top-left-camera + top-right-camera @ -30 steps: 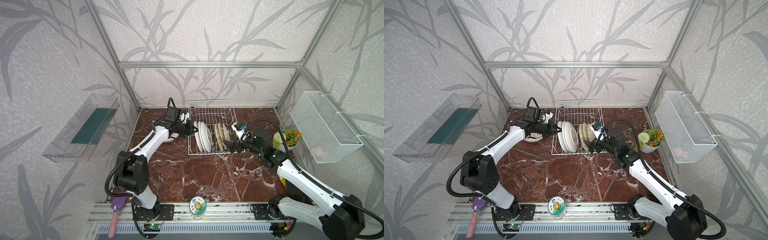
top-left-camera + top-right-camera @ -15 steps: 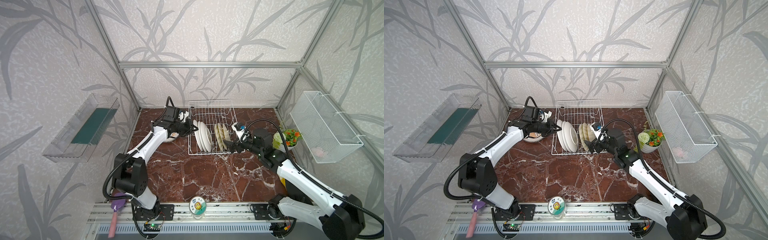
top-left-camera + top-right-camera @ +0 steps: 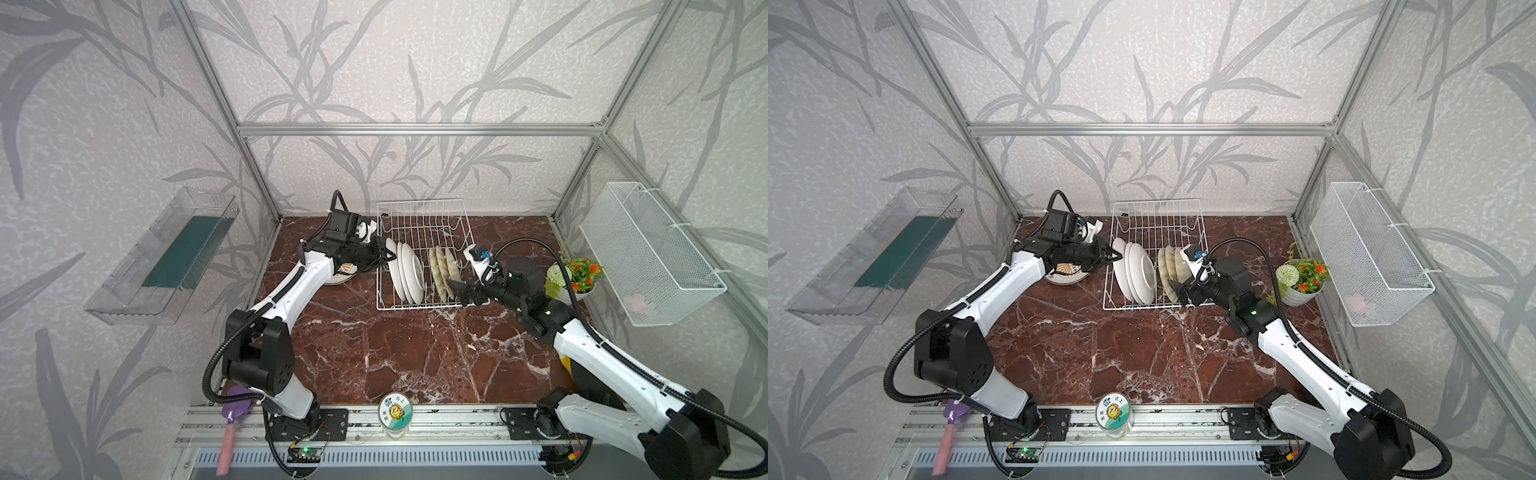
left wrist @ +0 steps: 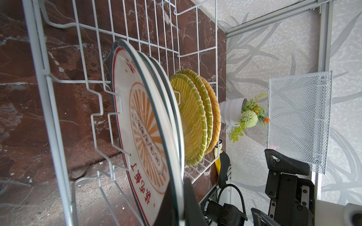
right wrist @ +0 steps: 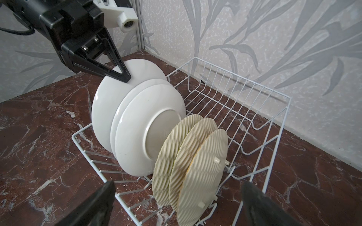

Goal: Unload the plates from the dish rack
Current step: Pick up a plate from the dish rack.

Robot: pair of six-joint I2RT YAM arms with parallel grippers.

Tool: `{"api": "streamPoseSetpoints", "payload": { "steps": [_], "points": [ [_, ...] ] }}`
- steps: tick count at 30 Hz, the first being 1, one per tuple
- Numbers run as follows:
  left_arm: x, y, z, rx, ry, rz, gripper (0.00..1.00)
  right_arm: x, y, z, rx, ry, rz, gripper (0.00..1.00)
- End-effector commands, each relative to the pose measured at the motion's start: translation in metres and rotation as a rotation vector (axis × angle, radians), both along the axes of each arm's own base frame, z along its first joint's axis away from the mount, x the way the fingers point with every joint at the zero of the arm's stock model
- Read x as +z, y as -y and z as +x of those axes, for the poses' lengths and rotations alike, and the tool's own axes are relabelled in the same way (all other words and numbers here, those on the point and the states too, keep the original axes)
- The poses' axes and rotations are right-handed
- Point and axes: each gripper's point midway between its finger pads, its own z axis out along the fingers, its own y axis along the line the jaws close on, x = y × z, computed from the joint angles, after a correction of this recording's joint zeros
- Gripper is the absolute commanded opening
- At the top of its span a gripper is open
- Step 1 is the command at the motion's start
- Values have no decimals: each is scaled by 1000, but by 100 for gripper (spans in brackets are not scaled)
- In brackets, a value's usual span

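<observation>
Marble (image 3: 395, 345) is topped by the rack (image 3: 424, 202), where plates (image 3: 409, 274) are slotted upright; the end plate (image 5: 101, 113) is clamped at its rim by the left gripper (image 5: 125, 77) for lifting, the right gripper (image 3: 457, 291) held agape beside wicker plates (image 5: 203, 166).

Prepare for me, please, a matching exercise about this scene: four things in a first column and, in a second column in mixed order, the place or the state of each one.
Column A
1. left gripper
2. right gripper
3. woven plates
4. flower pot

Column B
a. standing on the table, outside the dish rack
b. open, empty, close to the woven plates
c. shut on the rim of a white plate
d. standing on edge inside the dish rack

Pairs: 1-c, 2-b, 3-d, 4-a
</observation>
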Motion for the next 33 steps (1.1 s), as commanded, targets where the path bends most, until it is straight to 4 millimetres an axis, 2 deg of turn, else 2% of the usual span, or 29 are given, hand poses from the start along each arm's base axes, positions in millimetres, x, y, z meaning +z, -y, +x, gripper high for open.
{"api": "streamPoseSetpoints", "payload": {
  "steps": [1, 33],
  "points": [
    [36, -7, 0, 13, 92, -1, 0, 6, -4, 1, 9, 21, 28, 99],
    [66, -30, -2, 89, 193, 69, 0, 15, -1, -4, -4, 35, 77, 99]
  ]
}}
